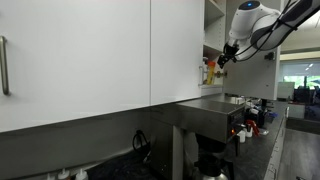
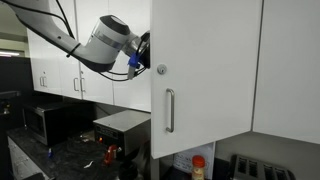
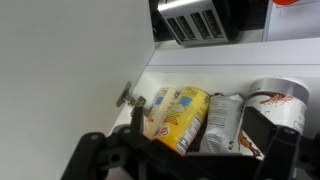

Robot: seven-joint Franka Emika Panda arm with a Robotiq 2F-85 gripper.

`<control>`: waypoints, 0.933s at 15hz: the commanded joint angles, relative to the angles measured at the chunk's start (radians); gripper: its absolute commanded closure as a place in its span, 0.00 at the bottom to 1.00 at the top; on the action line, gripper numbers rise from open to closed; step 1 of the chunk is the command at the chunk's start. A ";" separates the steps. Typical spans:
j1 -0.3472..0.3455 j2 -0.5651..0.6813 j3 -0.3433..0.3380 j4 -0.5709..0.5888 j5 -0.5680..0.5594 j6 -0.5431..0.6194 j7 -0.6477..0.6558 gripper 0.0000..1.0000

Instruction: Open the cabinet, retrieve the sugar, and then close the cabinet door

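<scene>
The cabinet door (image 2: 205,60) stands open, letting the gripper (image 3: 185,150) reach over the shelf with fingers spread and empty. Below it sit a yellow can (image 3: 180,110), a silvery packet (image 3: 222,122) and, far right, a pale-lidded jar (image 3: 278,98).

In an exterior view, a large near white flat front (image 1: 75,60) with 1 vertical silver bar handle (image 1: 5,65) at the frame's left edge fills the left half, with a narrower plain white panel (image 1: 178,50) beside it. Past that panel's right edge, colourful bottles (image 1: 210,70) stand on a shelf of the white wall cabinet (image 1: 213,35), and the white jointed robot arm (image 1: 255,18) reaches in from upper right, its dark gripper (image 1: 228,52) just beside the bottles, jaw spacing unreadable. Below sits a boxy stainless-steel coffee brewer on a dark counter (image 1: 275,150).
</scene>
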 commanded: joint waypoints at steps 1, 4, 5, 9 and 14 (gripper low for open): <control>0.009 0.023 -0.027 0.012 0.052 0.034 -0.050 0.00; 0.013 0.029 -0.033 0.016 0.070 0.039 -0.075 0.00; 0.016 0.032 -0.035 0.016 0.080 0.044 -0.092 0.00; 0.037 0.054 -0.048 0.022 0.137 0.067 -0.169 0.00; 0.068 0.097 -0.086 0.031 0.266 0.140 -0.286 0.00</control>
